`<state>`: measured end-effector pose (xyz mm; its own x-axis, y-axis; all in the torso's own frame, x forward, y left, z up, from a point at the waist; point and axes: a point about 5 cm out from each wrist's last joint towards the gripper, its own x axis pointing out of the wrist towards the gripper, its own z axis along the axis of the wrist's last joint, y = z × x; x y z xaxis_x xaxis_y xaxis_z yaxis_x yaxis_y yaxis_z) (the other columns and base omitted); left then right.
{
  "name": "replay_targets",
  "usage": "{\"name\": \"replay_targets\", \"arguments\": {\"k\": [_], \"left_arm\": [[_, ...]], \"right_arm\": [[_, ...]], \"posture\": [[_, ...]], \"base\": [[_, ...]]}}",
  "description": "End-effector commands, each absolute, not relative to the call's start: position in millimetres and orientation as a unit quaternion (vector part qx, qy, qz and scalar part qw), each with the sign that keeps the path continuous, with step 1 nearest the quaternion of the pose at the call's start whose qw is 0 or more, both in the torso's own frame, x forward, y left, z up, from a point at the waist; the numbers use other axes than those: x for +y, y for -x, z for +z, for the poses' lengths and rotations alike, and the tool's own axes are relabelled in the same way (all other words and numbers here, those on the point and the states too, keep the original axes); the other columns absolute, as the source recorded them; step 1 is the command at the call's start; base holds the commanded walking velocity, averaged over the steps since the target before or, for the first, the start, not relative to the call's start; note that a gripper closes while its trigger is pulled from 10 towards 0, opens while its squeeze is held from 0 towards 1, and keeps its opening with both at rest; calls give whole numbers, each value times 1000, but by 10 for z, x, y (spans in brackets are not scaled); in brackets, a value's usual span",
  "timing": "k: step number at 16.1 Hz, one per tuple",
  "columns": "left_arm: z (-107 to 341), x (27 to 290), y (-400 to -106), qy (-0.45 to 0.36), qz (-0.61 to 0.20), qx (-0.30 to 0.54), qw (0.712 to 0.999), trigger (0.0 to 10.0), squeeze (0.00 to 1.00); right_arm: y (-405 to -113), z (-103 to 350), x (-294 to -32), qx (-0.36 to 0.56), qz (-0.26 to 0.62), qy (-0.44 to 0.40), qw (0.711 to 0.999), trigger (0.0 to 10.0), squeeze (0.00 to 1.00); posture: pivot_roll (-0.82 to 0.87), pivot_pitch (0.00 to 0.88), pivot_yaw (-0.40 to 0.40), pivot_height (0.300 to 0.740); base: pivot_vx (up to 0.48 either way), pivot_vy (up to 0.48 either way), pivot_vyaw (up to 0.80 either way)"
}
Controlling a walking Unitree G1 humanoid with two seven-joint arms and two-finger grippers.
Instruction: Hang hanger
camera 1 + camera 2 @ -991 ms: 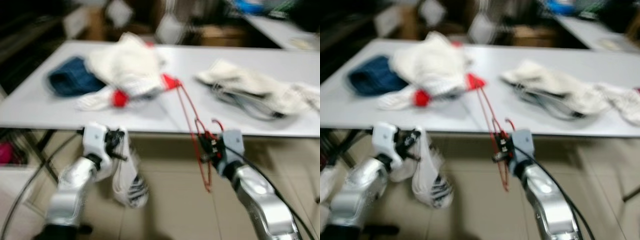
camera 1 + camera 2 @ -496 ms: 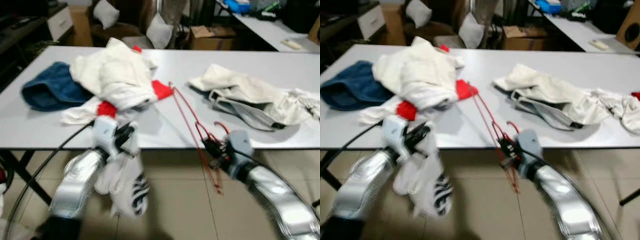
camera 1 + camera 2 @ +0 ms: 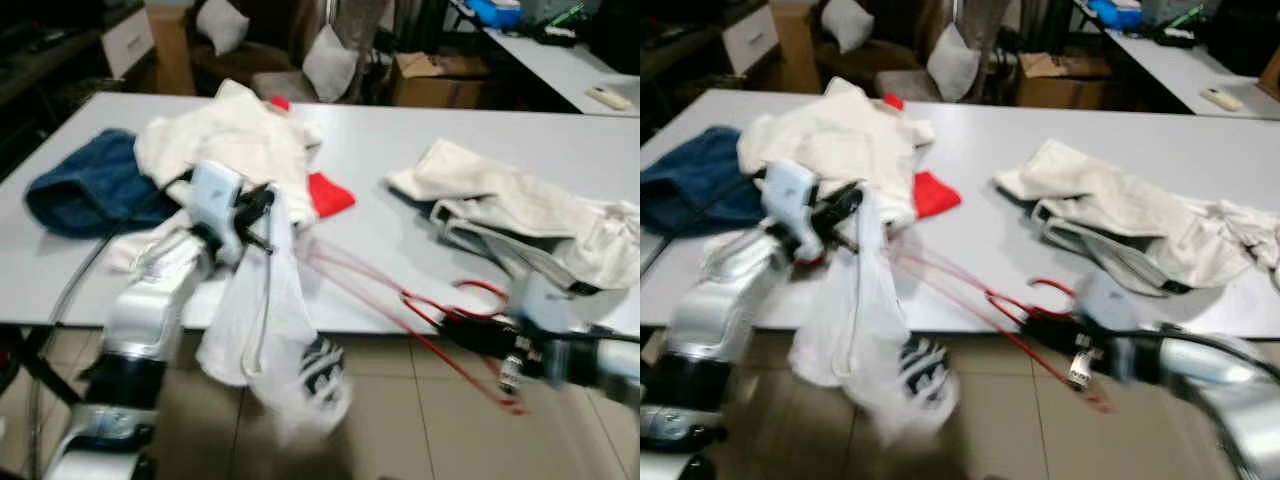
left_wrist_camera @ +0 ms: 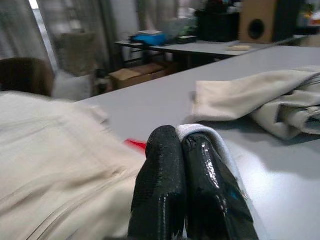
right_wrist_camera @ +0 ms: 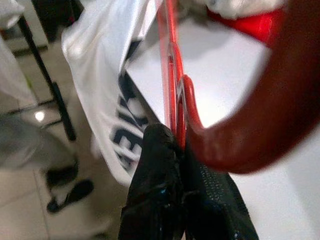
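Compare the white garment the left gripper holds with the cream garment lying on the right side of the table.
The white garment hangs off the table edge from the left gripper, whose jaws are shut on it; the cream garment lies crumpled on the table, untouched. The white garment carries dark printed lettering near its lower end; the cream garment shows grey edging instead. Both are pale fabric.

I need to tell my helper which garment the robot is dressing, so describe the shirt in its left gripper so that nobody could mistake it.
Start at the long grey table and find its near edge. There the left gripper holds up a thin white shirt that hangs down toward the floor. Unlike the cream clothes heaped on the table, it has dark lettering near its hem.
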<state>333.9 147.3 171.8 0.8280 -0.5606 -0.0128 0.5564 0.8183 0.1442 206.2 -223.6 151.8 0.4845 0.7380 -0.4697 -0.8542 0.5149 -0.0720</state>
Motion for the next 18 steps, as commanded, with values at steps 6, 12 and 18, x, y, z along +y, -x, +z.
{"name": "replay_targets", "arguments": {"k": [6,12,18], "left_arm": [[2255,1547,-3650,-106,-297,-74,946,10000,0],[2765,1153,-3713,-100,-384,-145,907,10000,0],[3089,900,-3537,-46,-441,-182,878,10000,0]], "right_arm": [[-1884,1798,-2356,216,526,182,802,10000,0],[-1969,2035,-2294,164,538,186,806,10000,0],[-2149,1901,-2177,164,507,203,821,10000,0]], "posture": [[-55,0,-21,740],[-43,0,-33,740],[-40,0,-36,740]], "base": [[357,0,0],[358,0,0],[59,0,0]]}}
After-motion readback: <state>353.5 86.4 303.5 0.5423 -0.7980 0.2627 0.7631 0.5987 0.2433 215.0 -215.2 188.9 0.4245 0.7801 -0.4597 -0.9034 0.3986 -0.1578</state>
